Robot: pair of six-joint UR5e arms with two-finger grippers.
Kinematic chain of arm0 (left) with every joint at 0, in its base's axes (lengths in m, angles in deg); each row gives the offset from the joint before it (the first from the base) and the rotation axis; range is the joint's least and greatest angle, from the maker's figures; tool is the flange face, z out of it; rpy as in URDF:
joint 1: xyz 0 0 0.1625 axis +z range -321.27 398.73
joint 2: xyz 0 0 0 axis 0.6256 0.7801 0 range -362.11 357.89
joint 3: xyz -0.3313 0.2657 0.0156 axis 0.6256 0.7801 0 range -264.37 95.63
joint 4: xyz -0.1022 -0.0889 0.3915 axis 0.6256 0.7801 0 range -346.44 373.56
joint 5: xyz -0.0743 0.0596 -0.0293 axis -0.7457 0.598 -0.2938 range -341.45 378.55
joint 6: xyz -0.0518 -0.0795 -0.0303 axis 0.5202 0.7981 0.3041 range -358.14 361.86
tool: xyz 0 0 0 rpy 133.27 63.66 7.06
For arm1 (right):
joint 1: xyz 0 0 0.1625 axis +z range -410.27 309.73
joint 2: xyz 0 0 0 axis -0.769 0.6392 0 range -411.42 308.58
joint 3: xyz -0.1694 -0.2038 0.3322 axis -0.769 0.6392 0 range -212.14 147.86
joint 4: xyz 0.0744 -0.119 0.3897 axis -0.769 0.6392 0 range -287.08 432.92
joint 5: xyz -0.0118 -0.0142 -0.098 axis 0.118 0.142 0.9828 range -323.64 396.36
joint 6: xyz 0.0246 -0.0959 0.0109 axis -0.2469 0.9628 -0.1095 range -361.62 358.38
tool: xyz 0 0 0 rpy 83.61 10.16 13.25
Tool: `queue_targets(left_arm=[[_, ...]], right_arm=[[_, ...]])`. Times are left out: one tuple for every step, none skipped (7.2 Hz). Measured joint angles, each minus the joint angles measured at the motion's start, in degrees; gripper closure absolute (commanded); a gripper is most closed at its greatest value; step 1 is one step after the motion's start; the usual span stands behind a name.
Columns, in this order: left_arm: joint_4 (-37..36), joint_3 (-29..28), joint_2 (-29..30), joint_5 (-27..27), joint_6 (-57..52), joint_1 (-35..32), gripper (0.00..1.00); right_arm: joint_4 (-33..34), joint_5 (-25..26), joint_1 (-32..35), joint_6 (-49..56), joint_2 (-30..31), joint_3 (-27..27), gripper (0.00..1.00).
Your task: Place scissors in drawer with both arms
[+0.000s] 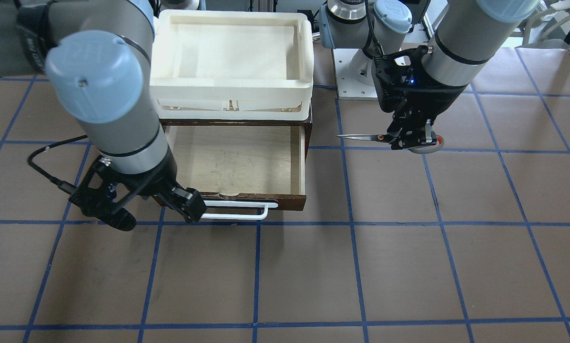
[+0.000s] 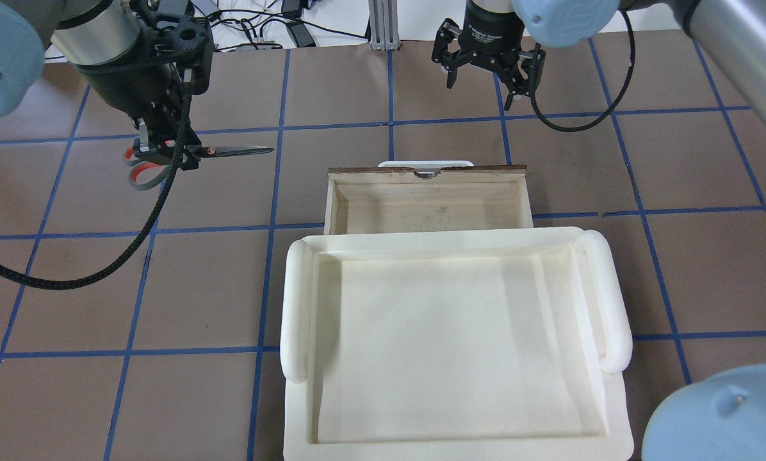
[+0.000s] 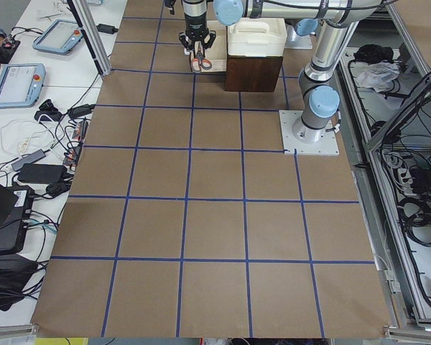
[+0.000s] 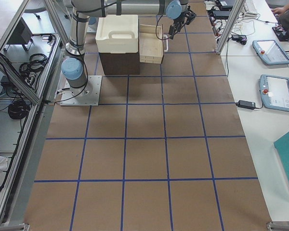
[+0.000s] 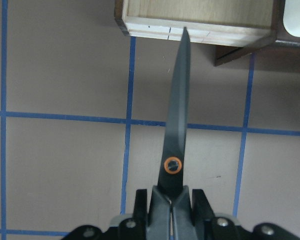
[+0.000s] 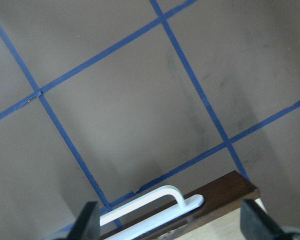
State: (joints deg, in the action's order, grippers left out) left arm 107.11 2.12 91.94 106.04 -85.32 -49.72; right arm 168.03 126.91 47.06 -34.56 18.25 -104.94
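Six cameras cover one blue-taped table (image 2: 69, 288). The overhead camera looks forward and down. The front-facing one looks steeply down from the opposite side, and both frame the open drawer (image 2: 428, 202) at close range. Two end cameras look along the table from far off, the drawer near each frame's top. Both wrist cameras hang close, each catching an edge of the drawer.

Robotics lab, not a home or a shop. Two industrial arms (image 3: 322, 108) sit on separate base plates (image 3: 291, 144) bolted to a big table (image 3: 215, 230), which is covered in brown sheet marked with a blue tape grid (image 3: 189, 200). Aluminium frame posts (image 4: 229, 26) stand round the cell. The side bench holds teach pendants (image 4: 278, 93) (two of them), a power brick (image 3: 32, 172) and loose cables (image 3: 39, 151). More cable bundles (image 3: 416, 205) lie behind the rail.
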Motion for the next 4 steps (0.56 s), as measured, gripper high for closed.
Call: queue_targets(left_arm=[[0.7,0.1,1.1,-1.4,0.0,-1.6,0.96],[0.9,0.0,2.2,-2.0,1.0,-4.2,0.95],[0.7,-0.1,3.5,-2.3,3.2,-7.2,0.95],[0.0,-0.1,4.8,-2.5,6.2,-10.2,0.95]], right_arm=[[0.1,0.5,-2.0,9.3,2.6,-1.3,0.00],[0.0,0.7,-3.7,17.4,4.8,-2.2,0.00],[-0.1,0.7,-5.3,24.9,6.5,-2.6,0.00],[-0.1,0.8,-6.5,30.4,7.5,-2.8,0.00]])
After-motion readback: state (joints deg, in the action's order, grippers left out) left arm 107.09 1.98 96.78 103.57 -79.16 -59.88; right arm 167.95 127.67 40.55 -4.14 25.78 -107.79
